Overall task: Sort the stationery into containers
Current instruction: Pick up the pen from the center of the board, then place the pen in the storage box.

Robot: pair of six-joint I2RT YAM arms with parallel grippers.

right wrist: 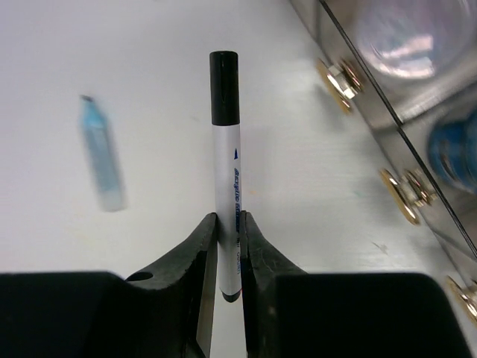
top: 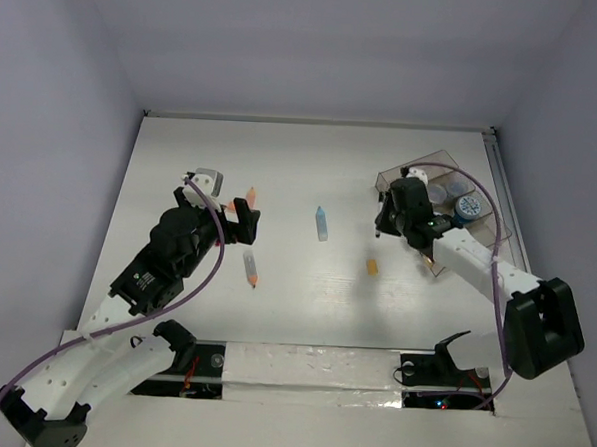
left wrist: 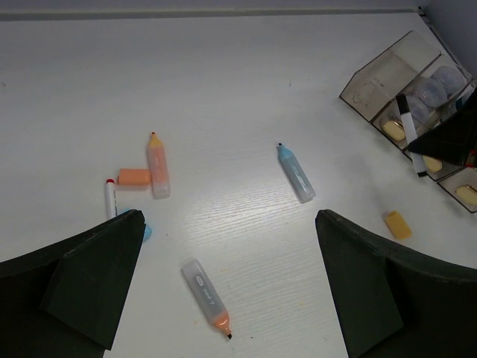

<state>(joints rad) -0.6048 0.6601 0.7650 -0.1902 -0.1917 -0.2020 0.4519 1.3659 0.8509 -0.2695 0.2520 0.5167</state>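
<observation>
Right gripper [right wrist: 229, 221], clamped on a black-capped pen [right wrist: 225, 142] beside the divided tray [left wrist: 376, 74], should align it lengthwise before letting go.

Counter [left wrist: 223, 74]: white, faint wood grain. Pen [right wrist: 226, 179]: white barrel, black cap, blue lettering. Right fingers [right wrist: 195, 261]: black. Tray [left wrist: 387, 63]: smoky clear (brass-coloured studs along its wall). Purple-lidded jar [right wrist: 402, 37]: pale lilac. Blue-lidded jar [right wrist: 451, 145]: deep blue. Light-blue marker [left wrist: 296, 173]: black tip. Orange marker [left wrist: 157, 165]: pale peach body. Clear marker [left wrist: 206, 287]: orange end. Stub [left wrist: 134, 177]: orange. Thin stick [left wrist: 110, 198]: white, red tip.
</observation>
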